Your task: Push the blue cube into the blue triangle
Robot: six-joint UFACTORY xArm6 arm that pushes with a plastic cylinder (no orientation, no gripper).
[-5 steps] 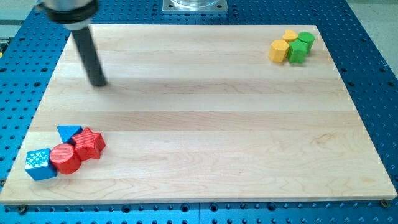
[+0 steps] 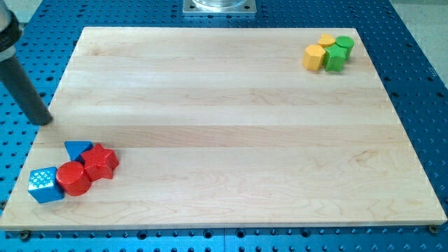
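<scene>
1. Eight small blocks lie on the pale wooden worktop, in two clusters: four near the view's bottom-left corner and four near the top-right corner.
2. I carry no hand, so nothing spreads or pinches; my arm ends in a straight dark rod, and my tip sits just off the worktop's left edge, over the blue perforated base.
3. The blue cube with white speckles rests at the bottom-left corner, at about 6 o'clock from my tip and fairly near it.
4. The blue triangle lies at about 1 o'clock from the cube, near it but apart from it, and at about 4 o'clock from my tip.
5. A red cylinder touches the cube's right side, and a red star-shaped block sits just beside the triangle at its 4 o'clock; both crowd the lane between cube and triangle.
6. As I judge it, the push must run toward 1 o'clock, so my tip has to get to the cube's 7 o'clock side, which means going round the cube along the worktop's left edge, where there is little room.
7. The risk, as I see it, is catching the red cylinder and dragging it along.
8. A yellow hexagonal block, another yellow block and two green blocks sit well apart, out of the matter.
</scene>
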